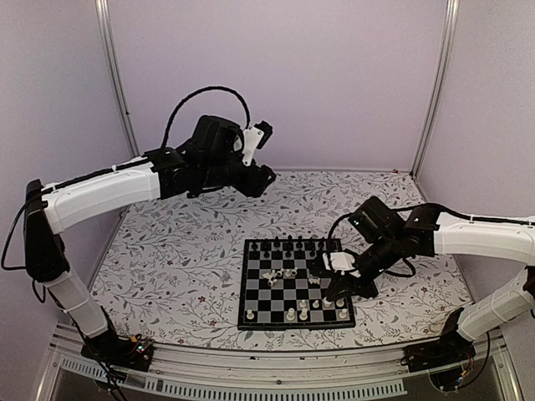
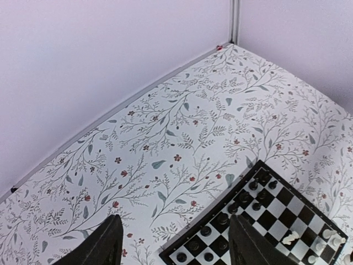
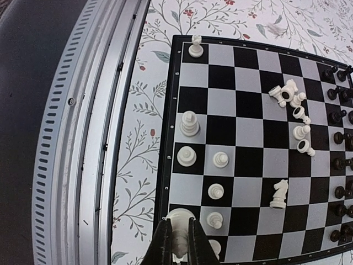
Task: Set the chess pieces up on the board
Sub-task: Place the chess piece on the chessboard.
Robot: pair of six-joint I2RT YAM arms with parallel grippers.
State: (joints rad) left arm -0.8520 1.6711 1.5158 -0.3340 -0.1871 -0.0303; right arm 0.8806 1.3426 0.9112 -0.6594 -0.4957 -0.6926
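Note:
The board (image 1: 256,298) lies at the table's near middle. Black pieces (image 1: 288,246) stand in two rows along its far edge. Several white pieces stand on the near ranks (image 3: 187,122), a white knight (image 3: 279,193) lies on its side mid-board, and a small heap of white pieces (image 3: 289,94) lies tipped over near the centre. My right gripper (image 3: 179,245) is low over the board's near right corner (image 1: 338,288), shut on a white piece (image 3: 180,221) held in the air above the board. My left gripper (image 2: 174,248) is open and empty, high above the cloth behind the board (image 1: 261,180).
A floral cloth (image 2: 165,138) covers the table. Lilac walls (image 1: 276,75) enclose the back and sides. A metal rail (image 3: 105,138) runs along the near edge beside the board. The left wrist view shows the board's far corner (image 2: 165,255) with black pieces (image 2: 242,199).

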